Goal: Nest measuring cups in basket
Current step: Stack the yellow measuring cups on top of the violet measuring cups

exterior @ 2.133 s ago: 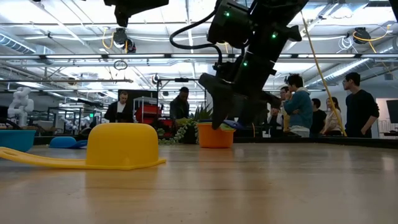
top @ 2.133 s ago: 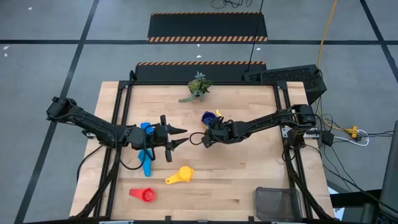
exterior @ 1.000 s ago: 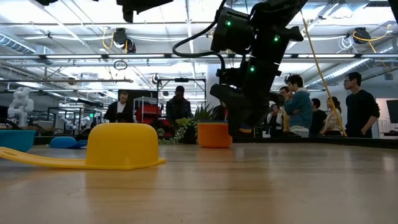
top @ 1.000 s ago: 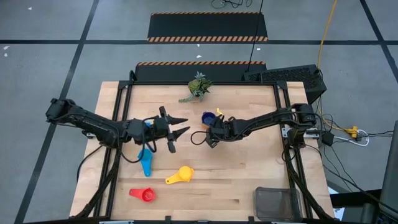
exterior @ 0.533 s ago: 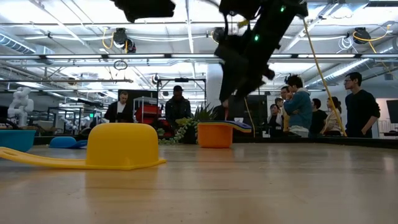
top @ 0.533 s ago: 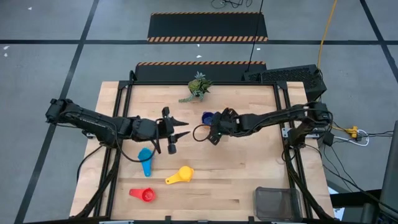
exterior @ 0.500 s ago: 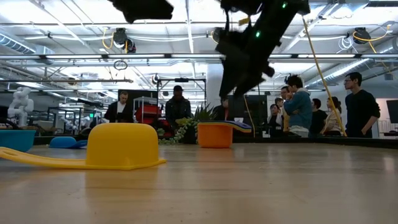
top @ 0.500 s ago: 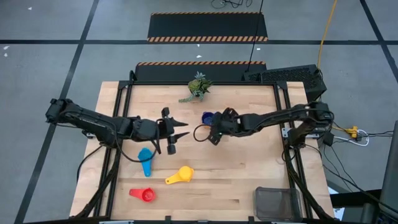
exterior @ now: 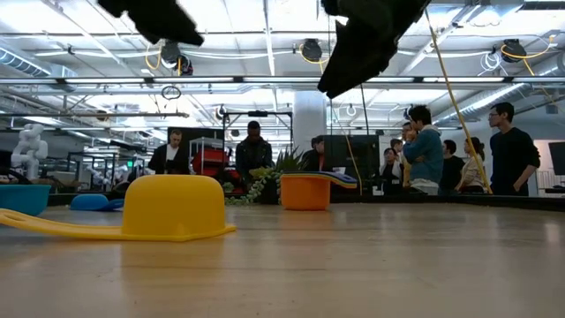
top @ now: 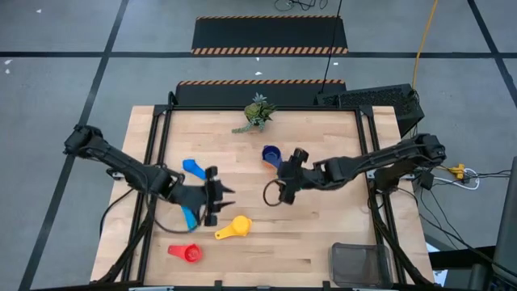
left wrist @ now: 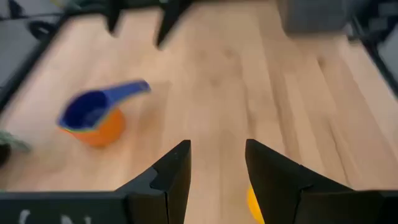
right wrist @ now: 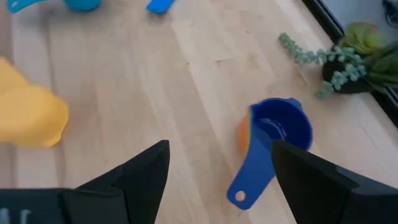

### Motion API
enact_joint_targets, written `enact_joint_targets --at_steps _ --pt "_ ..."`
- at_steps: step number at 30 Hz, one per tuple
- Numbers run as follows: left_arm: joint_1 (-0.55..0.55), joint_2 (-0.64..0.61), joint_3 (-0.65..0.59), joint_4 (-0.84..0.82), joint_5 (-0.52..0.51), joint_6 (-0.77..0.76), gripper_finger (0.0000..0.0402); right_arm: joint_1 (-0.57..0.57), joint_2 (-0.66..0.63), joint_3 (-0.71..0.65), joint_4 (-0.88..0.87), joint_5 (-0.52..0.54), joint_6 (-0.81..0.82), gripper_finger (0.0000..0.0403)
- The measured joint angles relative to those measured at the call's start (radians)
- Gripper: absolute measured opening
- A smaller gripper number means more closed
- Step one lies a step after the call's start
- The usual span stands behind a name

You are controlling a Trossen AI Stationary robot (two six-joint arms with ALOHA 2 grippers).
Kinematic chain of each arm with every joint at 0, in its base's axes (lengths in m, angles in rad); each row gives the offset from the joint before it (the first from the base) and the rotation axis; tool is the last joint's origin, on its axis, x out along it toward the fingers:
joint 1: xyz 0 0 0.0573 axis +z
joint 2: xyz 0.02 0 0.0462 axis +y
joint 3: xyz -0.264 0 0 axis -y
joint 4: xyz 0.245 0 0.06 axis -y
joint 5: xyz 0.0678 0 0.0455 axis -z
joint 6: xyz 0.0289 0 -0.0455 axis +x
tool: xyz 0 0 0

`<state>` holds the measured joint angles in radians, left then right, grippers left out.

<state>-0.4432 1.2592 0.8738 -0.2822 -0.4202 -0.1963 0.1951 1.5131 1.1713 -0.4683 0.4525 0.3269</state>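
High view: dark blue cup point(top: 271, 153) nested in orange one; basket point(top: 360, 264) at worktop's near right corner.
Both grippers' fingers, left point(top: 216, 197) and right point(top: 284, 183), stand apart, empty; carrying the loose stack could spill it.

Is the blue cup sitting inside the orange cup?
Yes. The blue cup sits nested in the orange cup, whose rim peeks out beneath it.

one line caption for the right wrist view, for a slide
Open right pincer above the wooden table, looking down on a dark blue plastic measuring cup nested in an orange cup beside a green plant sprig.
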Motion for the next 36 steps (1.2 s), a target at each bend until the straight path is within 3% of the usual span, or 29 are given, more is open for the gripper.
enact_joint_targets --at_steps 12,19,28,36 --pt "-0.2 0.223 -0.001 -0.011 0.002 0.012 0.0155 0.119 0.0 0.0 0.0 0.148 0.01 0.027" --pt "-0.264 0.302 0.023 -0.003 0.004 0.041 0.0163 0.165 0.0 0.0 -0.001 0.188 0.043 0.027" --pt "-0.303 0.423 0.15 -0.02 0.003 0.083 0.0246 0.226 0.0 0.0 0.009 0.257 0.055 0.027" --pt "-0.305 0.544 0.321 -0.22 0.042 0.077 0.0257 0.291 0.0 0.0 0.008 0.255 0.08 0.027"
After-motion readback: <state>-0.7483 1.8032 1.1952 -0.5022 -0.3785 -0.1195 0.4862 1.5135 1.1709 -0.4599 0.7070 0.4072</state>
